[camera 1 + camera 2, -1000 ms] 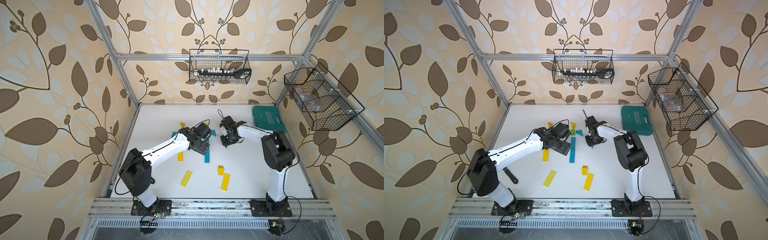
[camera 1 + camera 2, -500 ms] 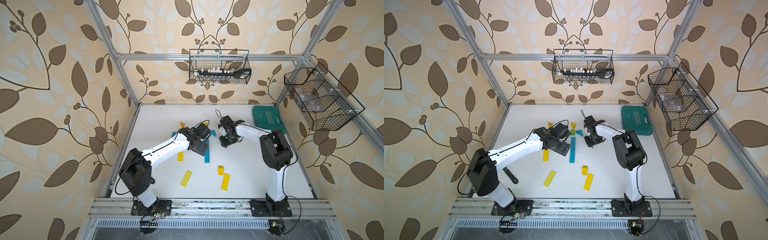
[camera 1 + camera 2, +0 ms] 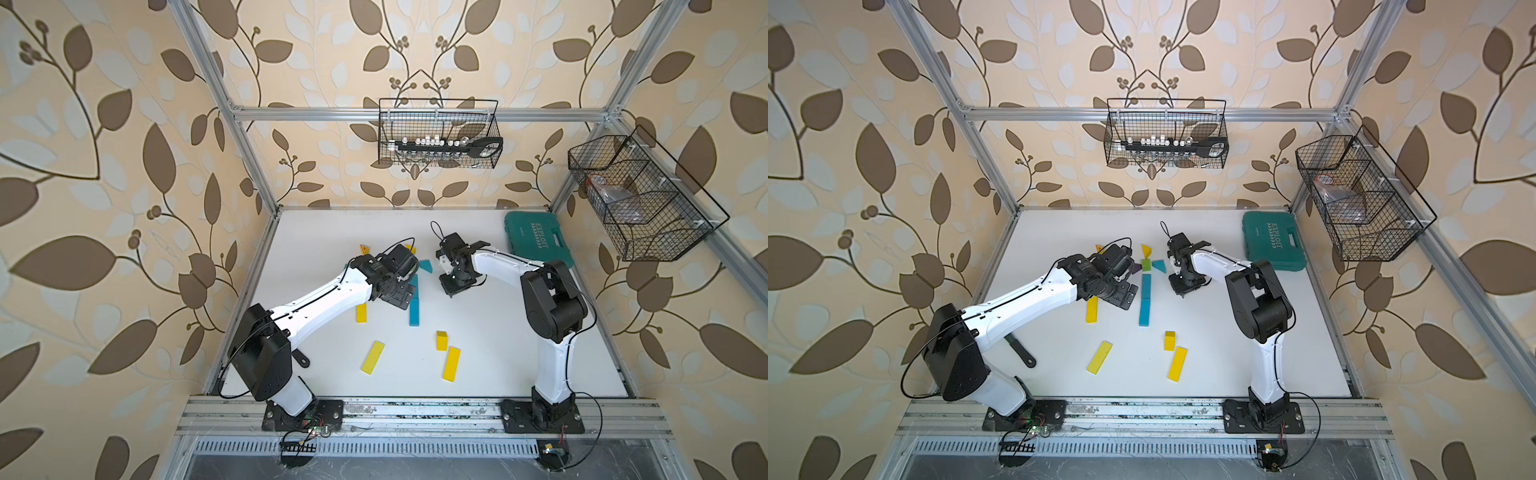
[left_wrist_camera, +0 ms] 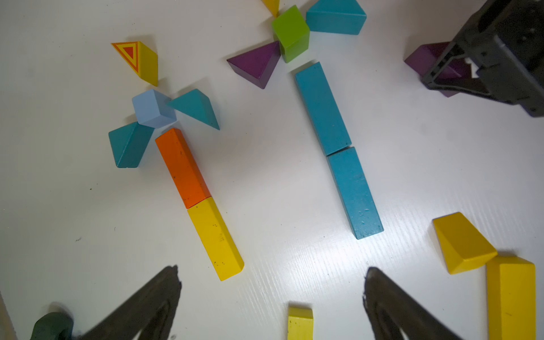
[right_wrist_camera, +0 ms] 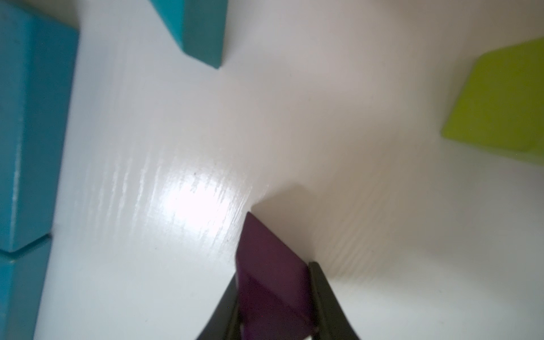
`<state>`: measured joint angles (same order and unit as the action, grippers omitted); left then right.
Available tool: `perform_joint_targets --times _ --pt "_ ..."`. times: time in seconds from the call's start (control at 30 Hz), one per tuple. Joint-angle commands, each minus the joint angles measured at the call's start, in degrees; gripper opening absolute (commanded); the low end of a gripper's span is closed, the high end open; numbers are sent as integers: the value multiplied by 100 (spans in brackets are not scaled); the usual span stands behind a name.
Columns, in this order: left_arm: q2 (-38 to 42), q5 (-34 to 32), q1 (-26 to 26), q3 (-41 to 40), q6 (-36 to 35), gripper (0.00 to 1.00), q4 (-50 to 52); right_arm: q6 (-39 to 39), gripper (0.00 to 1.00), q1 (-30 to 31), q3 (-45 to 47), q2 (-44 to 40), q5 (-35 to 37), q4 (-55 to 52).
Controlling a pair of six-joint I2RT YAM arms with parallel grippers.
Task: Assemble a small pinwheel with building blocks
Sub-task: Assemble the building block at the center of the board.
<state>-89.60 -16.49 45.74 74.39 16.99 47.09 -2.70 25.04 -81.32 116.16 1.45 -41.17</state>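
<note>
One purple wedge [image 5: 265, 250] sits clamped in the right gripper [image 5: 275, 273], down by the white table [image 4: 412, 176], near two blue bars [image 4: 322, 109] and apart from the green cube [image 4: 290, 32]. The left gripper [image 4: 272, 273] hangs above the table beside a yellow bar [image 4: 216, 238], jaws wide, holding nothing.

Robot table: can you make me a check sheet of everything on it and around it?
Surface: white table, shiny, no spills seen.
Job's things: two flat pinwheels. A light-blue cube with teal wedges tops an orange bar and a yellow bar. A green cube with a purple wedge tops blue bars. Loose yellow blocks lie nearer the arm bases.
Clutter: teal case at the far right; black tool by the left arm's base.
Grippers: left gripper open, empty; right gripper shut on a second purple wedge.
Cables: black loops at both wrists; wires at the bases.
Surroundings: leaf wallpaper, metal frame, two wire baskets.
</note>
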Motion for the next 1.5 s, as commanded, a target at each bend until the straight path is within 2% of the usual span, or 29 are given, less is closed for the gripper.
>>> perform_joint_targets --times 0.0,0.23,0.33,0.57,0.93,1.13,1.47 --pt "285 -149 -56 -67 32 99 107 175 22 -32 -155 82 -124 -182" --pt "294 -231 -82 -40 6 99 152 902 14 -119 -587 356 -340 -269" --pt "337 -251 -87 -107 -12 99 109 1372 8 -167 -835 487 -518 -314" --pt "321 -302 -91 -100 -12 99 142 2368 4 -339 -1634 740 -646 -907" --pt "209 -232 -126 -79 -21 99 118 4588 4 -434 -2293 993 -928 -1150" --pt "154 -170 -144 -58 -16 99 114 5200 4 -597 -2876 1437 -1192 -1367" --pt "61 -96 -191 -23 -29 99 135 6205 4 -807 -3357 1880 -1481 -1631"
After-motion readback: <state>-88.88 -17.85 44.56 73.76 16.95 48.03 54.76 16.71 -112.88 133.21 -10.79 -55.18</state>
